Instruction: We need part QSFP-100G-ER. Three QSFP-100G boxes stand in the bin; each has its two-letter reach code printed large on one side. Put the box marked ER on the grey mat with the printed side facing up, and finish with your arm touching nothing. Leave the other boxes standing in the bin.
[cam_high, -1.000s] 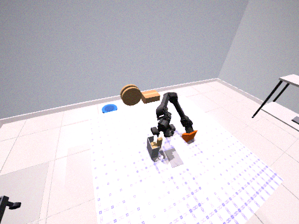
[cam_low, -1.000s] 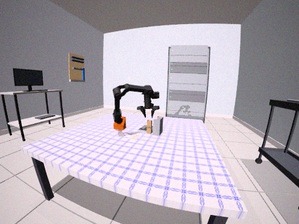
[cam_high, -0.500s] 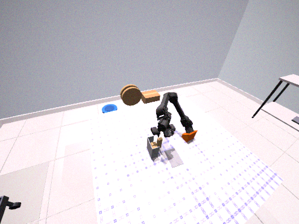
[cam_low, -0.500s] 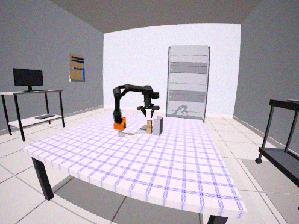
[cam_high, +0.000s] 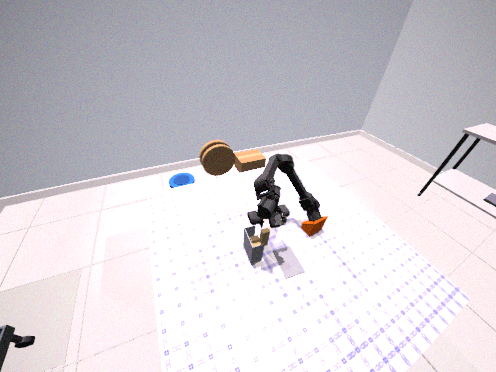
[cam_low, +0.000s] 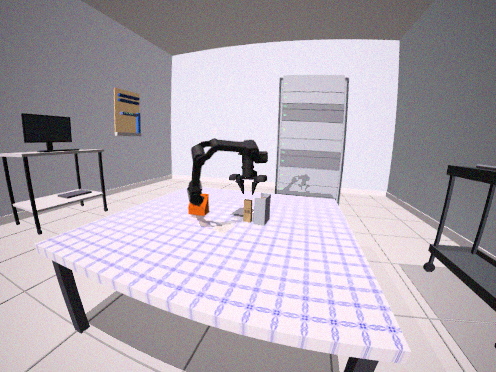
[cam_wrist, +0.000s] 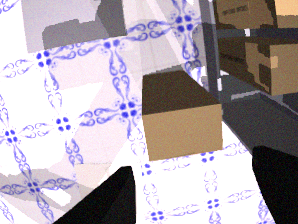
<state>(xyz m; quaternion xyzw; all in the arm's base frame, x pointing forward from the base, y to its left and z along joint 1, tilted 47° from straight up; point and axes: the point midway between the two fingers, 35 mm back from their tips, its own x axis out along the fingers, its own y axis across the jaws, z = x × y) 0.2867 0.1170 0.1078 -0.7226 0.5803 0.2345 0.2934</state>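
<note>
Small QSFP-100G carton (cam_high: 265, 237) (cam_low: 248, 211) (cam_wrist: 183, 131), likely ER one, upright beside grey bin (cam_high: 256, 254) (cam_low: 260, 210) (cam_wrist: 210, 55), right of centre in wrist view. Gripper (cam_low: 248, 193) (cam_wrist: 194, 167) above, jaws half open, nothing between. Probably light, stiff cardboard, crushable; pinch opposite side faces gently, near top.

Open air separates the pincer (cam_high: 268, 216) (cam_low: 248, 192) (cam_wrist: 194, 167) from the upright box (cam_high: 265, 236) (cam_low: 248, 211) (cam_wrist: 182, 132) below.

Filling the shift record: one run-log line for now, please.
gripper: open, empty | one box: upright outside bin | mat: no box
</note>
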